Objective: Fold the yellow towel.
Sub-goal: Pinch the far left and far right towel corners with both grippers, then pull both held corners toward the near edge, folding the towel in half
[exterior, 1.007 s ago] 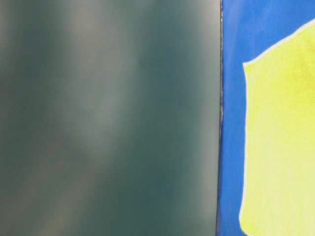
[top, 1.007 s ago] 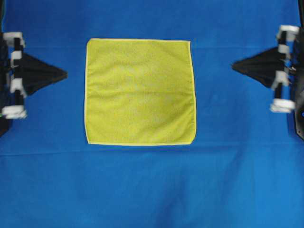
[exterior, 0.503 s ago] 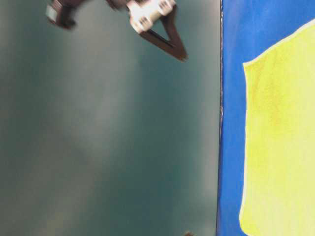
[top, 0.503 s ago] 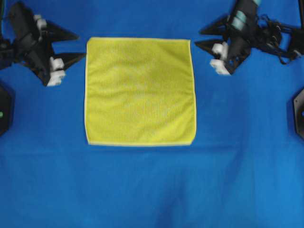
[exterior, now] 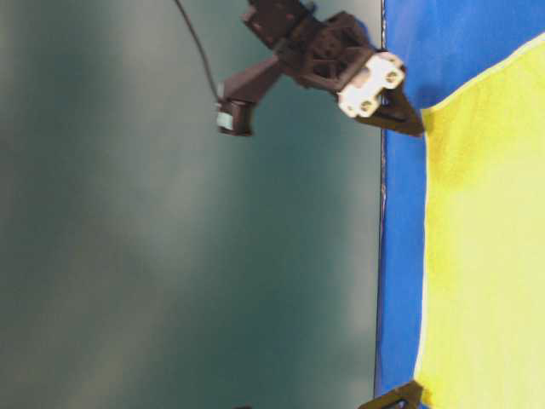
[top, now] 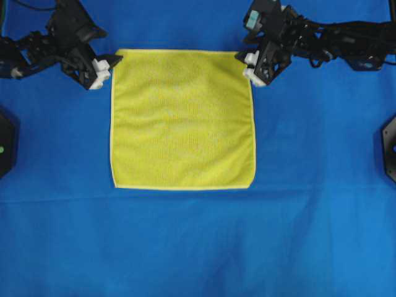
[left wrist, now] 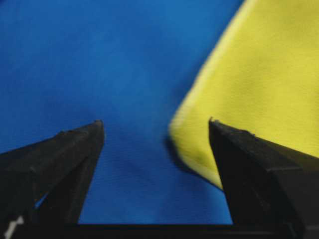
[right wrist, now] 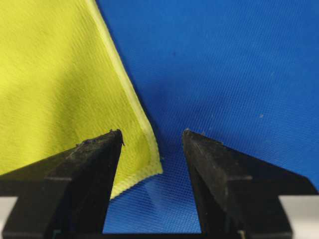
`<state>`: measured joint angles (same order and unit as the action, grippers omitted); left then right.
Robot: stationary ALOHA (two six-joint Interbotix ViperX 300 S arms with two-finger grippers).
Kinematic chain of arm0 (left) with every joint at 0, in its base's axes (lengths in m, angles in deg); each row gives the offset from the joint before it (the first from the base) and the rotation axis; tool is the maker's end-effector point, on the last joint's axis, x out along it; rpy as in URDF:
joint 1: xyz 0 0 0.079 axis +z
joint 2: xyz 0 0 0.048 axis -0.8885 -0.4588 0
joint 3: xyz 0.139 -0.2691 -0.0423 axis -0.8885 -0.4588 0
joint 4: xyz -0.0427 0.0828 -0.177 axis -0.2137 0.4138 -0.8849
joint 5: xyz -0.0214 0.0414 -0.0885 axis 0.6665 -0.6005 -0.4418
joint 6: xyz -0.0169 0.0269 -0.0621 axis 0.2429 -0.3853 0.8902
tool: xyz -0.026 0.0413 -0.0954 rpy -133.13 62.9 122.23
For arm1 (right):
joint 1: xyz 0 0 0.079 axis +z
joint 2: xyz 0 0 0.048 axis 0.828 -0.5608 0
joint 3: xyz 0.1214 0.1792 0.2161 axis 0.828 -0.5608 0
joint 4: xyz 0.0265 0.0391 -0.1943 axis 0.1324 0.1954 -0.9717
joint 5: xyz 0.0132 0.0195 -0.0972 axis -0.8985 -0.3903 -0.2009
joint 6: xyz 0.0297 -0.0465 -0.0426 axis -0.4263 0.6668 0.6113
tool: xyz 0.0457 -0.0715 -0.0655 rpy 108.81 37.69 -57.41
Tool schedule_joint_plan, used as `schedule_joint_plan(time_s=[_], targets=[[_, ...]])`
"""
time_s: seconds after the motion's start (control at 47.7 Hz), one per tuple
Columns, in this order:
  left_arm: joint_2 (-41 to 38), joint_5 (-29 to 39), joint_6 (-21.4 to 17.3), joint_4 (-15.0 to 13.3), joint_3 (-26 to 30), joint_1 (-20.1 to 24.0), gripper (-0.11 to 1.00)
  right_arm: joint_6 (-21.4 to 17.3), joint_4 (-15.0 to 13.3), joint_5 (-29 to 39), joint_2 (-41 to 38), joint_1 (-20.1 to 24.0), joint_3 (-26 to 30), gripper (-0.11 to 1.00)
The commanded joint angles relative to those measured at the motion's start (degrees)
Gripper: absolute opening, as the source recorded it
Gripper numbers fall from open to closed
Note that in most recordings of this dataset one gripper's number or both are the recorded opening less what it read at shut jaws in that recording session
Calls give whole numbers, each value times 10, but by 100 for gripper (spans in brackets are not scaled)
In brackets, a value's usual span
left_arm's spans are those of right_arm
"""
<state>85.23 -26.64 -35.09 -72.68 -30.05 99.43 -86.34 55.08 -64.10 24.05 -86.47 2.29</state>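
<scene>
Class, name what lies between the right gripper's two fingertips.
In the right wrist view, the yellow towel's corner and bare blue cloth lie between the open right gripper's fingertips.

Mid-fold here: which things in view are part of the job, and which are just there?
In the job:
- yellow towel, flat and unfolded
- left gripper, open at one far corner of it
- right gripper, open, straddling the other far corner

Just there:
- blue cloth covering the table
- dark housings at the overhead view's left and right edges
</scene>
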Motion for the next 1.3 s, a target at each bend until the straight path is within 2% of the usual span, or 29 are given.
schedule_joint_plan(time_s=[0.0,0.252,0.336,0.503,0.587,0.629,0.965,1.279], targets=[[-21,-13,-1,0,18,11,80,1,-1,-4,-3,-4,13,57],[-68,-7,-6,0,37,14,76,3,-3,-2,-10,-12,12,54],[-67,5,-7,0,35,14,70,3,-13,-2,-10,-12,11,46],[-64,33,-14,0,30,12,25,4,-22,11,-9,-11,11,3],[-58,49,-28,0,31,7,7,3,-21,12,-7,-12,11,2],[-54,57,-33,0,32,5,2,2,-21,12,-4,-12,11,2],[46,114,-63,0,38,4,2,-3,-21,23,56,-12,-2,2],[76,142,-58,0,30,-7,2,-6,-20,25,74,-4,-8,2]])
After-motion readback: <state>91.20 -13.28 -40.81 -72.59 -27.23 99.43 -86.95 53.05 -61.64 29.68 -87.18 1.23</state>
